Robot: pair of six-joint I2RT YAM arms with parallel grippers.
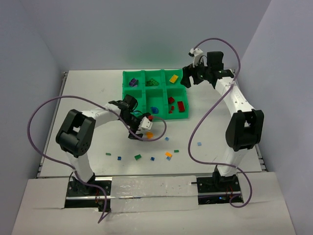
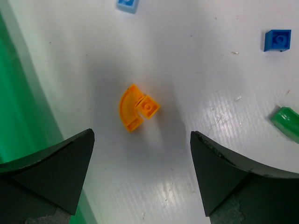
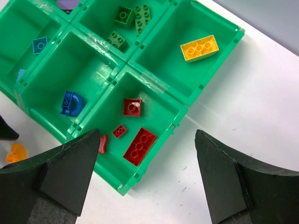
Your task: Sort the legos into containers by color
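White table (image 1: 88,93), grey walls on three sides. Loose legos are scattered along the table's near half.

Left claw (image 2: 141,135): jaws wide, holding nothing, hanging directly over a curved orange lego (image 2: 126,106). A small square orange brick (image 2: 148,106) is nestled in the curve, touching it. The pair lies between the fingertips, slightly forward of them. A blue plate (image 2: 277,40) and a green piece (image 2: 286,122) lie well to one side, and the tray's wall is near the other.

Right claw (image 3: 147,135): jaws wide and empty, above the tray's edge beside the corner compartment holding a yellow brick. Yellow (image 3: 199,48), green (image 3: 135,16) and blue (image 3: 71,103) sit in separate compartments.

Step in hand, as judged: pick the orange. Advance slightly so the pads centre on it, then descend straight. Close across the arc's outer edge and the square's far side, or the square may get pushed away. No compartment shows orange, so the destination is unclear.
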